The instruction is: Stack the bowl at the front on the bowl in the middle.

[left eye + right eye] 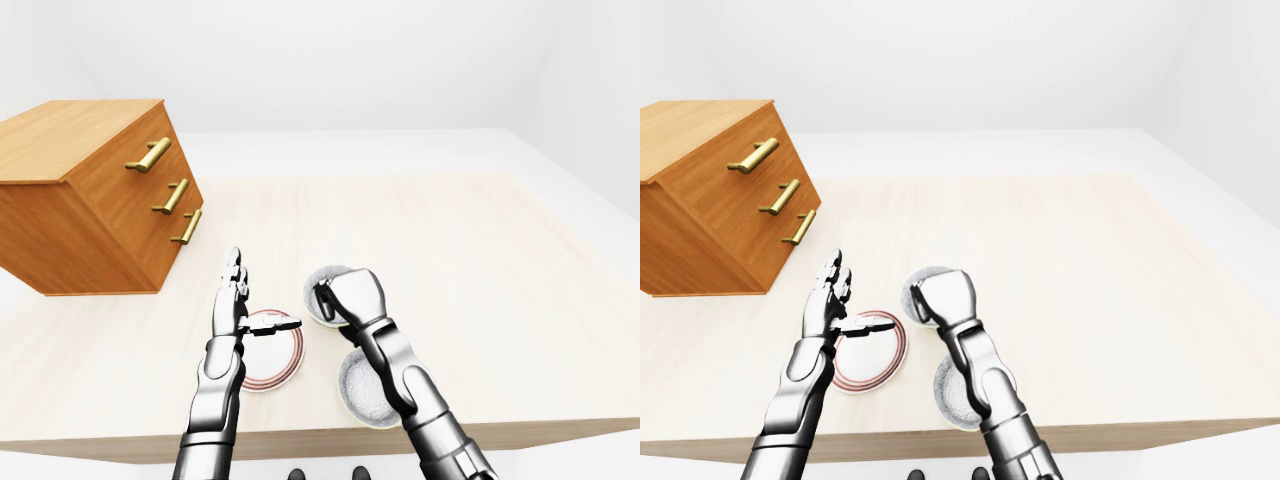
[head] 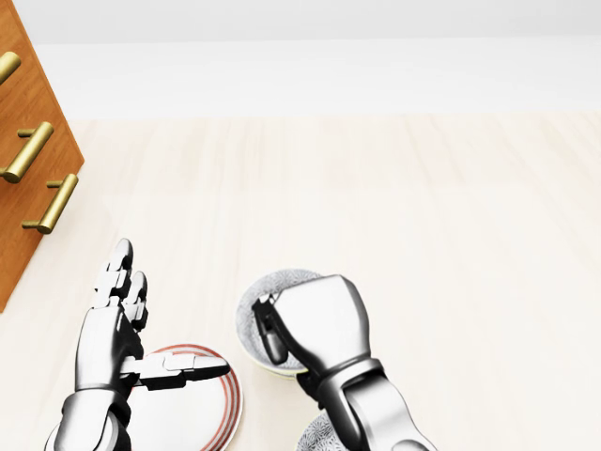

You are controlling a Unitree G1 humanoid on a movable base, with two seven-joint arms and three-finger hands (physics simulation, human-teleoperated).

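Two speckled grey bowls stand on the pale wooden table (image 1: 470, 280). My right hand (image 2: 282, 329) sits on top of the upper bowl (image 2: 250, 310), its fingers (image 2: 269, 331) curled over the rim into the bowl, shut on it. I cannot tell whether this bowl is lifted or resting. The other bowl (image 1: 358, 396) lies lower in the left-eye view, near the table's bottom edge, partly under my right forearm. My left hand (image 2: 155, 319) is open, fingers straight, its thumb stretched over a plate.
A white plate with red rings (image 1: 281, 362) lies just left of the bowls, under my left hand. A wooden chest of drawers with brass handles (image 1: 100, 190) stands at the table's upper left. The table's edge (image 1: 300, 438) runs close below the lower bowl.
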